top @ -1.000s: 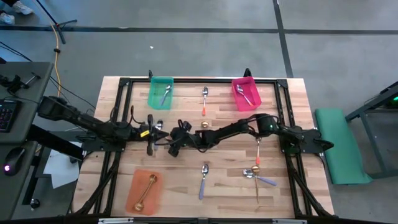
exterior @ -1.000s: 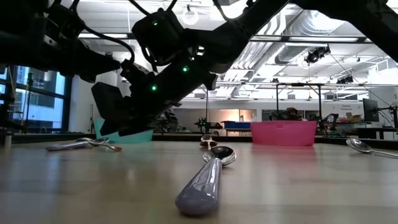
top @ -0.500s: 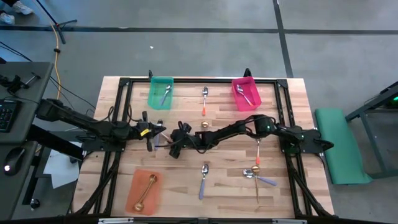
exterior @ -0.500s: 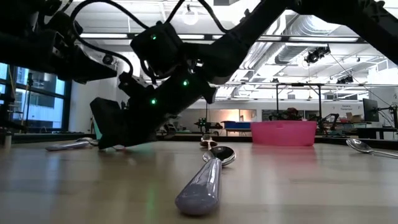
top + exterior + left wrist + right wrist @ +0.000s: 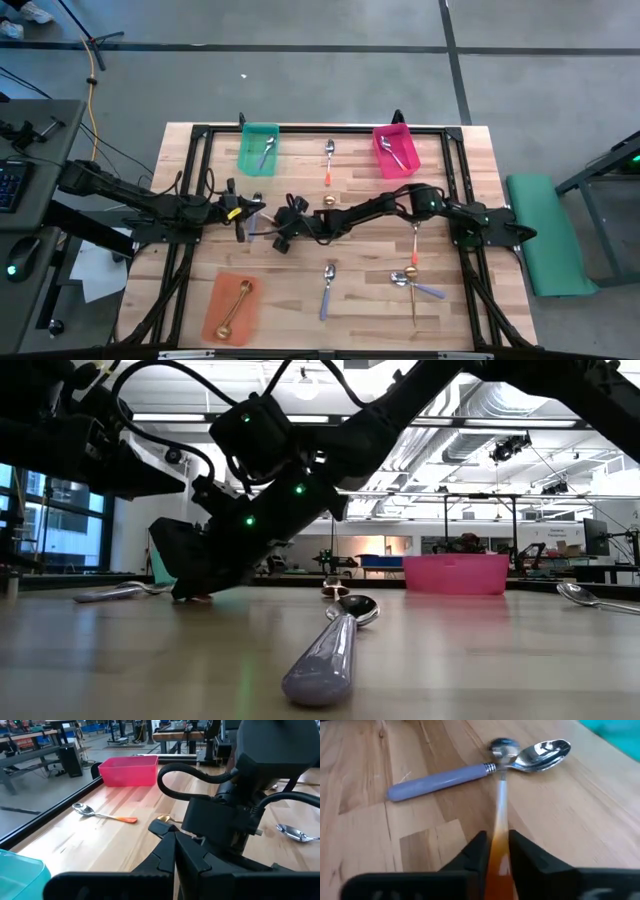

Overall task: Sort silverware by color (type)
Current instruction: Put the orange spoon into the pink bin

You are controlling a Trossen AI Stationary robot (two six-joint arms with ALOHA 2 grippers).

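- The right tool [image 5: 497, 851] has gone lower since a moment ago and closed its fingers on the orange spoon [image 5: 499, 827] in the middle of the table [image 5: 190, 280].
- That spoon's bowl touches the bowl of a purple spoon [image 5: 440, 779] lying beside it.
- The left tool [image 5: 243, 217] is shut and holds nothing, just beside the right one.
- More spoons lie about: two purple spoons in front [image 5: 327, 290], an orange one at the back [image 5: 328, 160].
- A gold spoon [image 5: 233, 308] lies in the orange bin [image 5: 212, 322].
- The green bin [image 5: 247, 160] and pink bin [image 5: 408, 160] each hold a spoon.
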